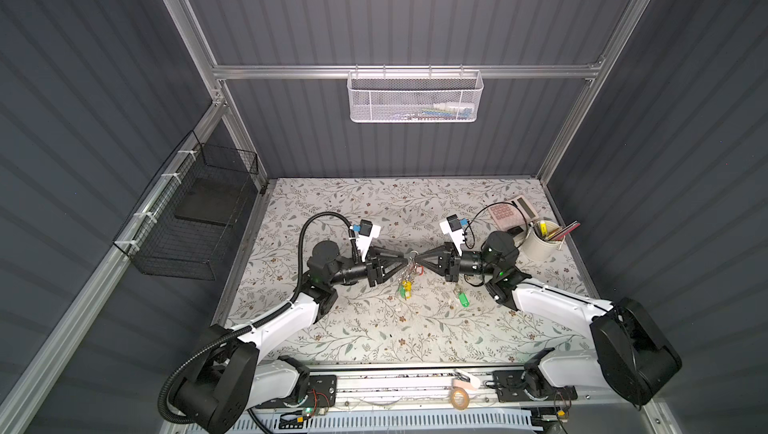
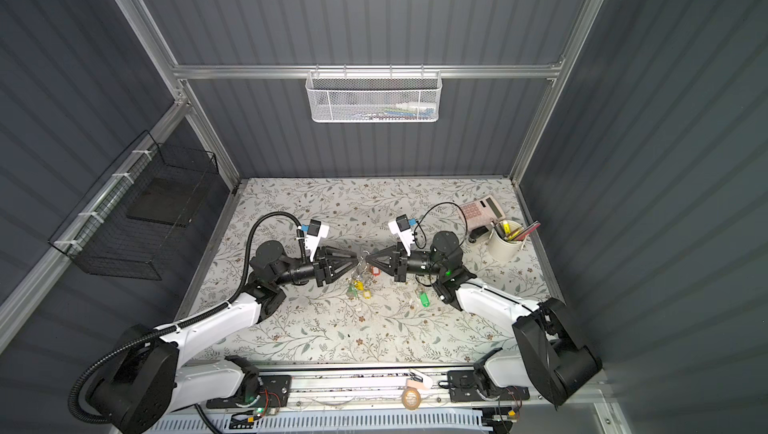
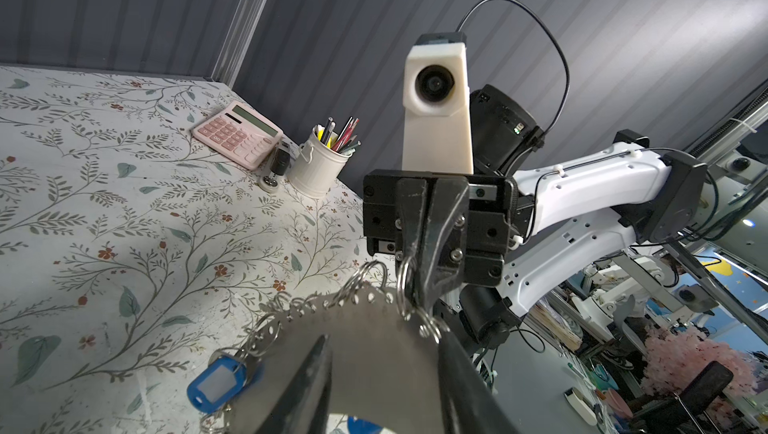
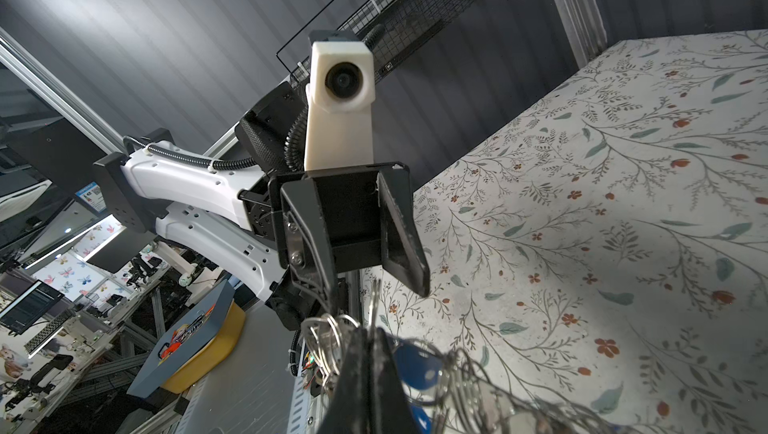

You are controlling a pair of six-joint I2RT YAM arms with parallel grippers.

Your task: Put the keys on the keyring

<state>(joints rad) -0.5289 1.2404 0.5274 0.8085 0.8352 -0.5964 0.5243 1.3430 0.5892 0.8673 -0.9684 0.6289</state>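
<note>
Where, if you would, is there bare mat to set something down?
Bare: the mat along the front rail, and its far-left stretch beyond the left arm. Crowded: calculator and pen cup far right; green-tagged keys right of centre.

1. Over the middle of the floral-patterned bench [image 1: 374, 336], the black left gripper [image 1: 404, 262] and black right gripper [image 1: 417, 260] meet tip to tip. The large grey keyring [image 1: 409, 273] of silver rings and coloured tags is bunched between them, so nothing passes there.
2. The far right corner is crowded by a pink calculator [image 1: 505, 211], a white metal pen cup [image 1: 539, 247] and a small black object [image 1: 515, 230] between them.
3. Small silver keys [image 1: 462, 299] with a green plastic tag lie beside the right arm.
4. The far left corner and the strip along the near edge lie open.
</note>
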